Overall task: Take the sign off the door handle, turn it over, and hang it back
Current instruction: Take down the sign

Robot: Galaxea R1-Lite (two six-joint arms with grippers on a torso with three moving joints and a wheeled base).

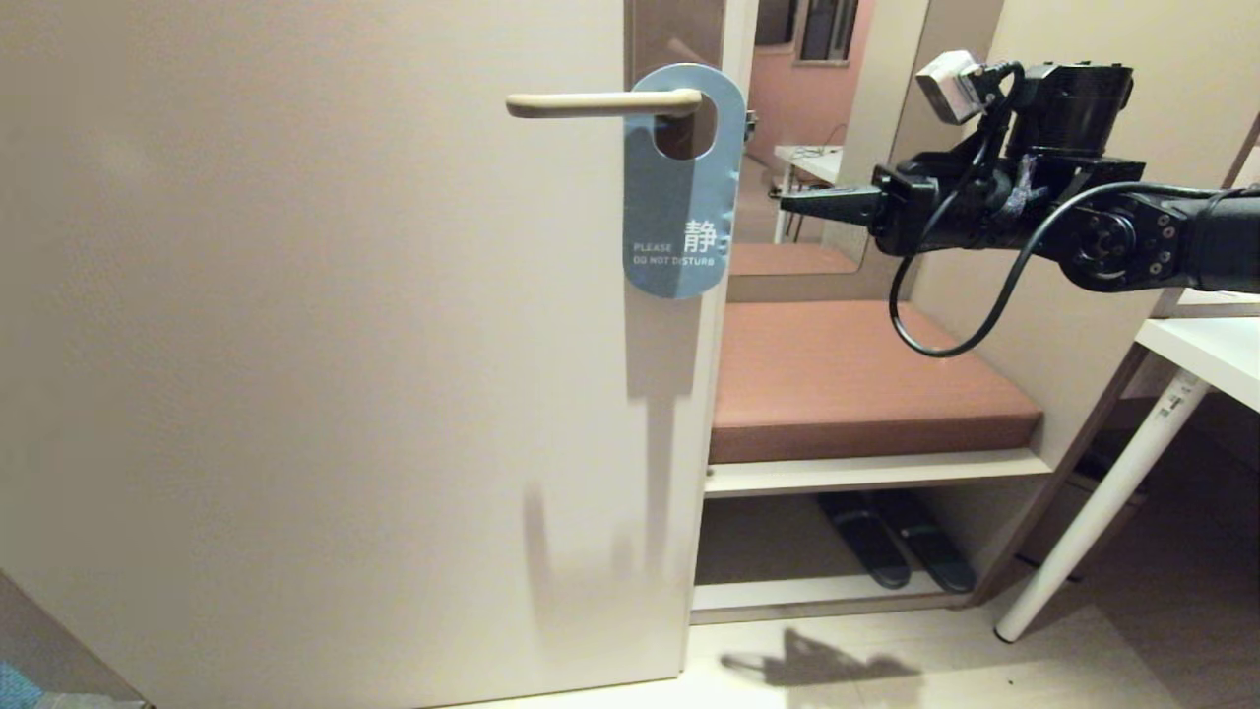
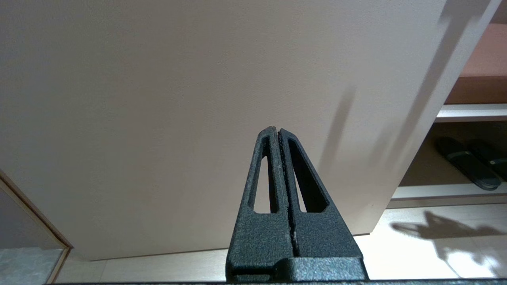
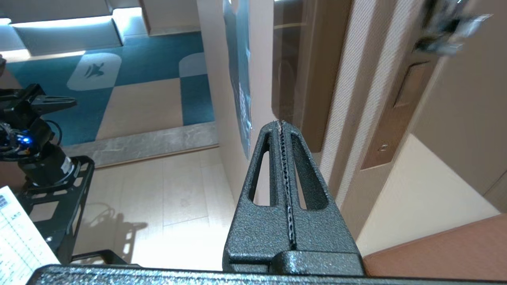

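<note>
**Reaching in for the blue door sign**

The right gripper [image 1: 787, 205] points level toward the door edge, its fingers pressed together and holding nothing, at about three o'clock from the sign [image 1: 679, 197] and just short of it. The fingers should spread before they reach the card's free edge, then pinch its lower half. The sign hangs blue side out, its hole over the door handle [image 1: 600, 102]; lifting and sliding it toward the lever's nine o'clock end should clear it. The left gripper [image 2: 277, 132] is parked low by the door [image 1: 295, 345], pressed together.
</note>
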